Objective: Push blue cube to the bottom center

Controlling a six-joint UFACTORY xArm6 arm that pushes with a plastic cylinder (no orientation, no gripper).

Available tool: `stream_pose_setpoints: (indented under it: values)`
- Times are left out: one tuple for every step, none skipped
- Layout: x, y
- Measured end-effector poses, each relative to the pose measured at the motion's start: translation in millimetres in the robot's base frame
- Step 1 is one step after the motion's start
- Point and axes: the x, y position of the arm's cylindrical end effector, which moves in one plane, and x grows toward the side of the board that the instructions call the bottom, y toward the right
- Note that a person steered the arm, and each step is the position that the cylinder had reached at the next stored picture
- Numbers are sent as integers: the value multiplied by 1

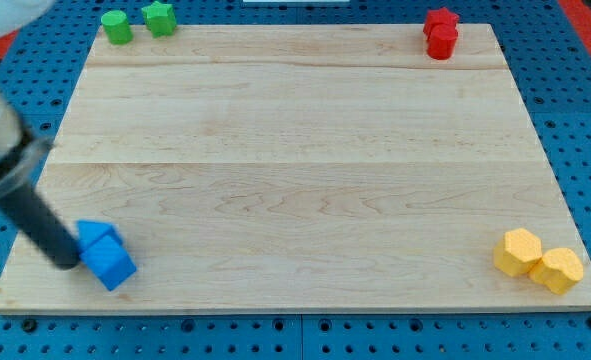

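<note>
The blue cube [109,263] lies at the board's bottom left corner, touching a second blue block [96,235] just above and left of it. My tip [68,262] rests on the board right at the left side of the two blue blocks, touching or nearly touching them. The dark rod slants up to the view's left, blurred.
A green block [116,27] and a green star-like block [159,17] sit at the top left. Two red blocks [440,32] are stacked close at the top right. Two yellow blocks [520,251] [558,269] sit at the bottom right. The wooden board [305,180] lies on a blue perforated table.
</note>
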Motion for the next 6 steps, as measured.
stream_pose_setpoints:
  values:
    - [-14,70]
    - [-22,52]
    - [-35,7]
    - [-35,-28]
    - [-18,-69]
    - [20,-60]
